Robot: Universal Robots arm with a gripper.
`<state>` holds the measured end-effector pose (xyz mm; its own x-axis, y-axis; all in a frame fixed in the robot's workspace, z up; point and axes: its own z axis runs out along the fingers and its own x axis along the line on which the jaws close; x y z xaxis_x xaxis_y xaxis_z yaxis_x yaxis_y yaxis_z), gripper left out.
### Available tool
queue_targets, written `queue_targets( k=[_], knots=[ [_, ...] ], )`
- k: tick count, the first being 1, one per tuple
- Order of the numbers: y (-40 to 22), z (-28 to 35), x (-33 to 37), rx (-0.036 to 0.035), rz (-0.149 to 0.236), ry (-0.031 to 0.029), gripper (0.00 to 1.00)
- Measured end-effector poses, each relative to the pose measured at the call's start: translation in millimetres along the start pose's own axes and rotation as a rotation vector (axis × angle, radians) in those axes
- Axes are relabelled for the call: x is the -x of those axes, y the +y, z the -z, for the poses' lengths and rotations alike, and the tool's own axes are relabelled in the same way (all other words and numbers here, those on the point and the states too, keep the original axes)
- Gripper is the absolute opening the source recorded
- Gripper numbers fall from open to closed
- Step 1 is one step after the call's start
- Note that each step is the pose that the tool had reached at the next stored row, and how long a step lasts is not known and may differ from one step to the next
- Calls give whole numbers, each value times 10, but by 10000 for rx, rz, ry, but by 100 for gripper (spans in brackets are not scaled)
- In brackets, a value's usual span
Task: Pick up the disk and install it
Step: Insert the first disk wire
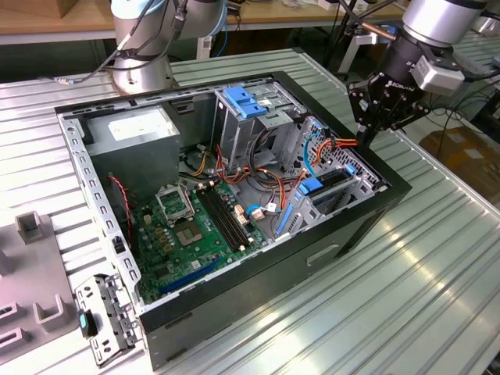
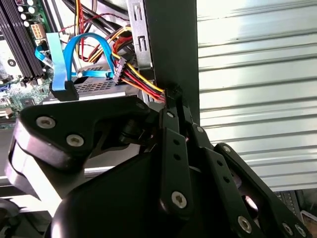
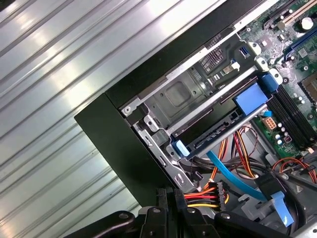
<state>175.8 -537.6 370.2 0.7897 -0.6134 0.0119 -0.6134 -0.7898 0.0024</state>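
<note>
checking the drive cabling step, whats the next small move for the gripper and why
Probably a small nudge inward with the power plug: the gripper is closed at the case wall, on the plug's red and yellow wires.

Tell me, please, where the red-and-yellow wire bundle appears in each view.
Exterior view: wire bundle at the case's edge on the exterior view's right, at the gripper.
Second wrist view: between blue cable and case wall.
First wrist view: at the gripper.
Shared landmark: black case wall.
</note>
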Motion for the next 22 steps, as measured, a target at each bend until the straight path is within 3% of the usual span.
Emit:
queue_targets(
  k=[5, 9, 16, 22],
  knots=[
    [41, 2, 50, -14, -245, -14, 17],
    [41, 2, 51, -4, -1138, -15, 17],
    [69, 3, 87, 0, -1457, -16, 17],
    [70, 3, 88, 12, -2458, -17, 17]
  ],
)
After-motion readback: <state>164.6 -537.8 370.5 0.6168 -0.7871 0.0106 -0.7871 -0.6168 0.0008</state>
